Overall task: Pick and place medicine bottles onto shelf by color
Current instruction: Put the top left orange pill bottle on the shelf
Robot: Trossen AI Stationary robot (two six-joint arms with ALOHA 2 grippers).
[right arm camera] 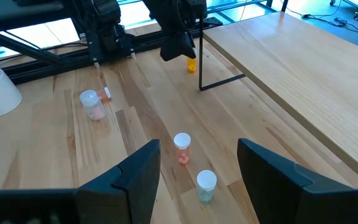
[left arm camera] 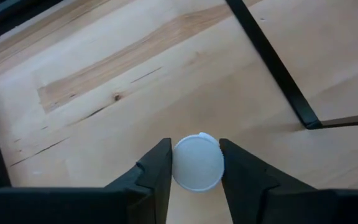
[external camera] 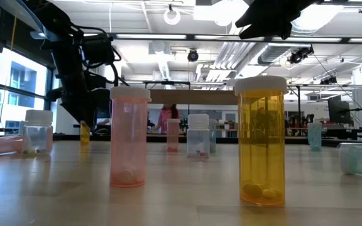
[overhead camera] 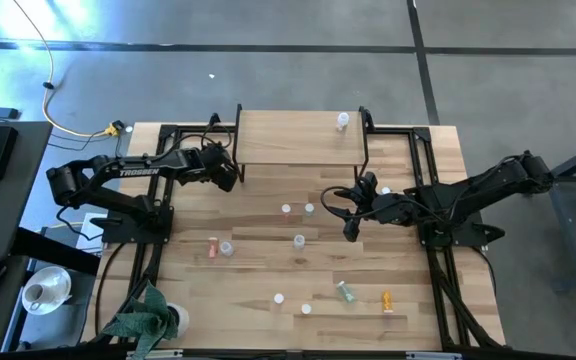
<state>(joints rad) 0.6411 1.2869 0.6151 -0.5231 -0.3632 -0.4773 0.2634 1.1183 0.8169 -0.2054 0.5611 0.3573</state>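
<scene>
Though clamped, bottle (left arm camera: 197, 162) (cap only)

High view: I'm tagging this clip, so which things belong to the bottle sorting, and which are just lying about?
Job: shelf, clear bottle on it, orange bottle and green bottle on the table, capped bottle held in the left claw, open right claw.
Lying about: potted plant, yellow cable.

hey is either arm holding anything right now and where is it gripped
The left gripper holds an orange bottle by its white cap, near the shelf corner. The right gripper is open and empty.
</scene>
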